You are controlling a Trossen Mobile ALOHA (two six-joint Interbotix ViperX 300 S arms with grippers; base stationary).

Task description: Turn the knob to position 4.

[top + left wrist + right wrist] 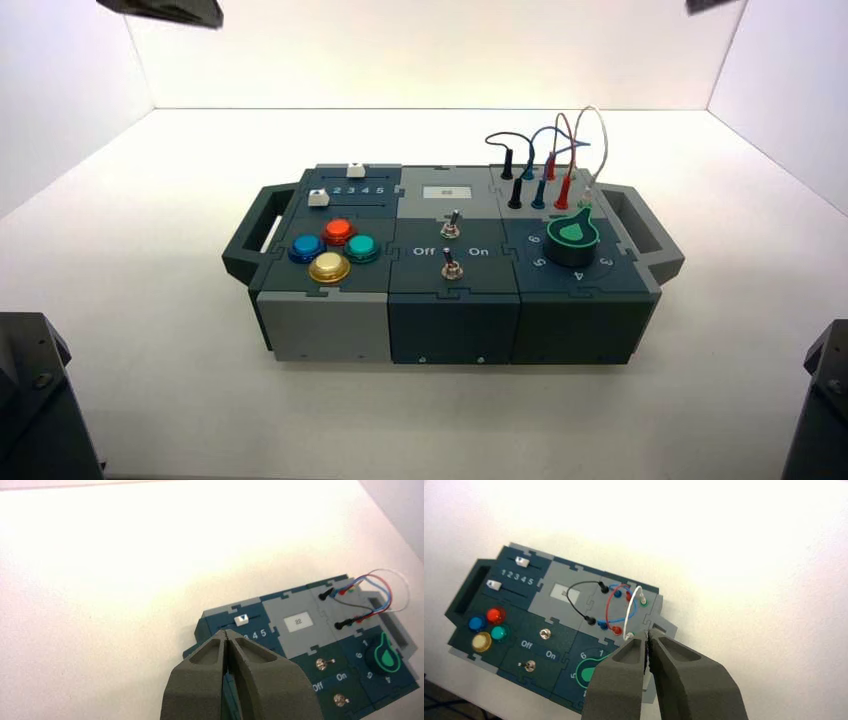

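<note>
The knob (573, 237) is a black dial with a green teardrop top, at the box's near right corner. In the left wrist view the knob (386, 656) has its pointer tip beside the numeral 1. Position 4 (578, 277) is a white numeral on the arc at the knob's near side, also visible as position 4 (388, 680). My left gripper (227, 634) hangs shut and empty above the box's left end. My right gripper (647, 634) is shut and empty, held high over the right end, covering part of the knob (589, 674) and hiding position 4 there.
The box (330, 325) has handles at both ends. Coloured push buttons (330, 250) sit at its left, two toggle switches (452, 245) in the middle, two white sliders (337, 183) at the far left, plugged wires (550, 160) behind the knob. Arm bases (30, 400) flank the near corners.
</note>
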